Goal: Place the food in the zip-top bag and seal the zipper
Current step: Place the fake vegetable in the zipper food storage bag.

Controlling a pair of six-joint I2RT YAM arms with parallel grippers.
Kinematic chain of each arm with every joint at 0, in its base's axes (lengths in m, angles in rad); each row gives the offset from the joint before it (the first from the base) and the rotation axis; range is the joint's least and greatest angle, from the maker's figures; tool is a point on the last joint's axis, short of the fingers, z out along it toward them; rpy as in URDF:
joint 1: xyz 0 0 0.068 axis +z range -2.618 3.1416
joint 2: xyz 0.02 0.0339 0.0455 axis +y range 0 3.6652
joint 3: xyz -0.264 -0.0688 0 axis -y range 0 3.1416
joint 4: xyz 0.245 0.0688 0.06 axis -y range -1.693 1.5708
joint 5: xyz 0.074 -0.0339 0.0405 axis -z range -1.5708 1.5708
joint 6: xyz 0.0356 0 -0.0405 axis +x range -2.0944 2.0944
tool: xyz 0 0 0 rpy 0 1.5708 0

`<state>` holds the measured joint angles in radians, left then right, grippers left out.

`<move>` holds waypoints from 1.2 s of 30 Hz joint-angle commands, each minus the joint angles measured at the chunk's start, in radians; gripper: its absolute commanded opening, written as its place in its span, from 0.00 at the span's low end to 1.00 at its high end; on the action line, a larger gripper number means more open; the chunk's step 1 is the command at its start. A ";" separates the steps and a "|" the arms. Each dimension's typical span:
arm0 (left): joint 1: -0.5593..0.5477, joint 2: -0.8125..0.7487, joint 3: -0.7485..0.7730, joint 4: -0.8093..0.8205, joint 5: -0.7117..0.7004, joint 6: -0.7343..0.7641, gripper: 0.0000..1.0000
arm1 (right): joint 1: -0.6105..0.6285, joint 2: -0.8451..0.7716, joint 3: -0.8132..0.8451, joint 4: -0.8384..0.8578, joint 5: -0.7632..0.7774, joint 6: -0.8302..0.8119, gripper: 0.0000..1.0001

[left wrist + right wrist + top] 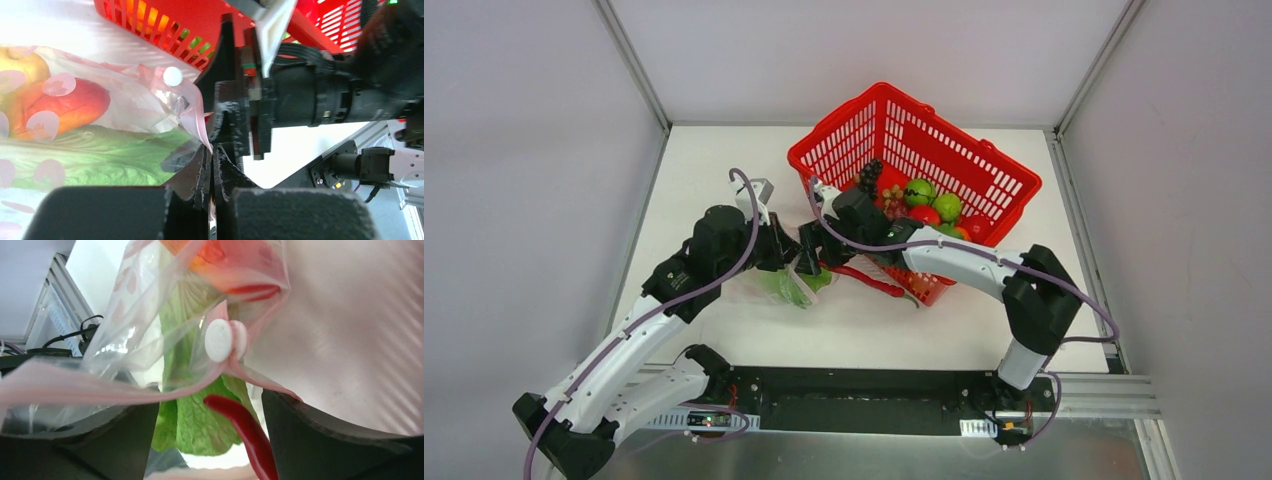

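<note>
**Food partly bagged, red chili still outside**

The zip-top bag (125, 107) sits on the counter (714, 170) just beside the red basket (864, 125). The cabbage (100, 160), round red fruit (75, 102) and yellow fruit (20, 60) show inside it. The left gripper (212, 160) has its fingers clamped on the zipper (197, 120). The right gripper (210, 410) has its fingers apart, straddling the pink strip and its white round tab (218, 340). How much of the strip is sealed cannot be told. Next, the right fingers likely need to get the red chili into the bag before the zipper is sealed.
</note>
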<state>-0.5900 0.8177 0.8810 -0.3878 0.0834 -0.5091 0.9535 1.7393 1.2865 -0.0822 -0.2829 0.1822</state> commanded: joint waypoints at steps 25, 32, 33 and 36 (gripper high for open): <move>0.001 0.073 -0.060 0.050 -0.072 0.025 0.00 | -0.170 -0.385 -0.371 -0.113 0.070 -0.313 0.89; 0.001 0.084 -0.080 0.051 -0.077 0.033 0.00 | -0.129 -0.471 -0.554 0.015 -0.044 -0.536 0.90; 0.001 0.086 -0.081 0.050 -0.076 0.035 0.00 | -0.130 -0.479 -0.570 0.019 -0.052 -0.560 0.90; 0.001 0.097 -0.085 0.057 -0.065 0.042 0.00 | -0.121 -0.483 -0.604 0.023 -0.047 -0.637 0.89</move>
<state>-0.5938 0.9031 0.8024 -0.3702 0.0216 -0.4976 0.8249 1.2934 0.7086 -0.1268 -0.3031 -0.3035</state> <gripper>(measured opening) 0.008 0.894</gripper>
